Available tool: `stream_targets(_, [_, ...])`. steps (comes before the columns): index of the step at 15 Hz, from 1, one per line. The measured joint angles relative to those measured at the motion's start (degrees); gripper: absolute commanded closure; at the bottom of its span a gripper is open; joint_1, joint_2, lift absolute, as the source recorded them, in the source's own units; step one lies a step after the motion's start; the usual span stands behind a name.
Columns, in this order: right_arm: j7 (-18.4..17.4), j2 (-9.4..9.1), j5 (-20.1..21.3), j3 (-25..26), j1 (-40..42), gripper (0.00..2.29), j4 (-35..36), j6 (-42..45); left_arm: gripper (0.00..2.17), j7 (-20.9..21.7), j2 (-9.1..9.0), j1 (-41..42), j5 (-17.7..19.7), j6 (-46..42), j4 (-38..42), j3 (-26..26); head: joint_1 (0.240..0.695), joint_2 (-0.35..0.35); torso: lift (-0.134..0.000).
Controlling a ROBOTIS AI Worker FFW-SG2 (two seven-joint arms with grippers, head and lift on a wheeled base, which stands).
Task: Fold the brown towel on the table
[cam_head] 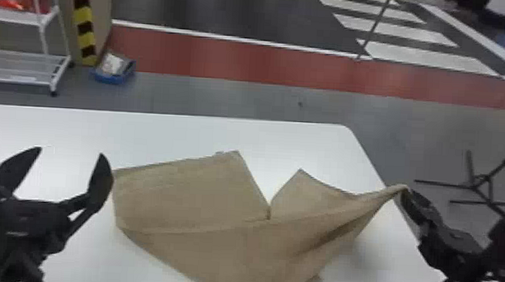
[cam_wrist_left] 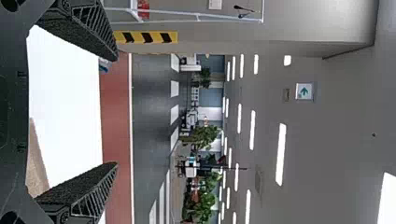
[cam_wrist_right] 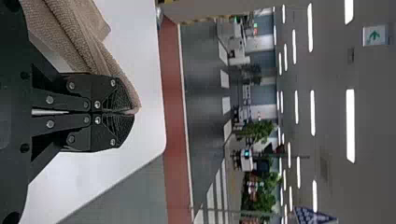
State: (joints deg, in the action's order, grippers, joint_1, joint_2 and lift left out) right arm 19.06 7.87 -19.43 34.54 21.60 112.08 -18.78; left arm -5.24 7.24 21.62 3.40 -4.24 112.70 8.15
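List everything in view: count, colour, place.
Creased cloth towel: 1, brown, table
Flat-topped table: 1, white, under towel
Metal-framed rack: 1, white, beyond table
Shelf contents: count unclear, red, rack
Striped markings: several, yellow-black, near rack
Shallow box: 1, blue, floor by rack
Thin-legged stand: at least 1, black, right
Leafy plants: several, green, background
Left gripper: 1, black, open, left of towel
Right gripper: 1, black, shut on towel's right end

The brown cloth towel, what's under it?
The flat white tabletop shows beside the towel and in the notch at its far edge; whatever lies directly beneath the towel is covered and can't be seen.
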Motion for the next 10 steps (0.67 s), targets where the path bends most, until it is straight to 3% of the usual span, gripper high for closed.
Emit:
stream_targets(3, [0.48,-0.09,0.16,7.92,-8.89,1.6,-5.82,-9.6,0.08,0.53,0.06,-0.59,-0.9,1.94,-0.5,0.86,0.695,-0.35,-0.118])
stream_targets(5, [1.06,-0.28,0.51,6.32,-9.39,1.6,-6.1,-9.2,0.08,1.23,0.06,-1.69,-0.94,5.03,-1.46,1.4,0.695,-0.35,-0.118])
stream_targets(10, [1.06,-0.83,2.02,-0.67,-9.14,1.6,-5.95,-6.48,0.22,9.84,-0.03,-6.13,0.38,17.58,-4.49,1.69,0.695,-0.35,-0.118])
